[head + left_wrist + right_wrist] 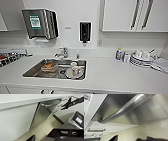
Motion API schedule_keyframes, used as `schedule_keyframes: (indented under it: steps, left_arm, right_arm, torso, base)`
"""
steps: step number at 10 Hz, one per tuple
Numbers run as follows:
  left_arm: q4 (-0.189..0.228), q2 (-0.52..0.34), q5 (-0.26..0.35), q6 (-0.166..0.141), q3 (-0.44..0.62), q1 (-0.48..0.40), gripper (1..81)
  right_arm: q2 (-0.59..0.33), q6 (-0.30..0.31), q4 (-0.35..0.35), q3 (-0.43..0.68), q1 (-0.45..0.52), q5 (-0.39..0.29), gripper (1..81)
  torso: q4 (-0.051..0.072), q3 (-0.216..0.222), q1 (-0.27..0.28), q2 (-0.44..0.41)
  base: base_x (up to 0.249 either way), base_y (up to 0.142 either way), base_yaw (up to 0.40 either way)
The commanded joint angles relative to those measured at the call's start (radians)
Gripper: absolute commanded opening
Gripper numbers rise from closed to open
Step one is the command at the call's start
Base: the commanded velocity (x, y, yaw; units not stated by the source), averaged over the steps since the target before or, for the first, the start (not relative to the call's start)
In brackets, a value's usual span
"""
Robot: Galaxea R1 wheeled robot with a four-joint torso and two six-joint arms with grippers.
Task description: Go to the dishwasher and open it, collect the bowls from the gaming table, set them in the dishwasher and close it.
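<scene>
- Head view: a white counter (112, 72) carries a steel sink (56, 69) holding a cup (74, 67) on a plate and a clear container with orange contents (49, 67). A tap (62, 52) stands behind the sink. On the wall hang a steel paper towel dispenser (40, 23) and a dark soap dispenser (85, 31). To the right stand a small bottle (118, 54) and stacked plates (140, 60) with cups on top. White cabinets (130, 15) hang above.
- Left wrist view: the dishwasher (43, 117) sits under the counter edge, its steel front seen at a slant, with its bar handle (51, 105) near the top. The right end effector (64, 106) hangs just beside the handle's end, fingers narrowly parted, holding nothing. The left end effector's state: cannot tell.
- Right wrist view: the steel handle (125, 109) runs close across the dishwasher front.
</scene>
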Motion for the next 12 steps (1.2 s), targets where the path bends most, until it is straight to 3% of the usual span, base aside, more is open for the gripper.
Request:
schedule_keyframes:
  steps: [1,6,12]
  left_arm:
    - [0.001,-0.024,0.019,0.0,0.02,-0.085,81.1]
    - [0.001,-0.011,0.014,0.003,0.028,-0.108,81.1]
    - [0.002,-0.007,0.017,0.009,0.037,-0.112,81.1]
  right_arm:
    - [-0.05,0.125,0.007,0.012,0.169,-0.078,81.1]
    - [-0.001,0.349,0.004,-0.057,0.284,-0.221,81.1]
    - [0.059,0.51,0.012,-0.187,0.345,-0.256,81.1]
  torso:
    - [0.0,0.0,0.0,0.0]
    - [0.0,0.0,0.0,0.0]
    - [0.0,0.0,0.0,0.0]
  base:
    - [0.0,0.0,0.0]
    - [0.0,0.0,0.0]
    - [0.0,0.0,0.0]
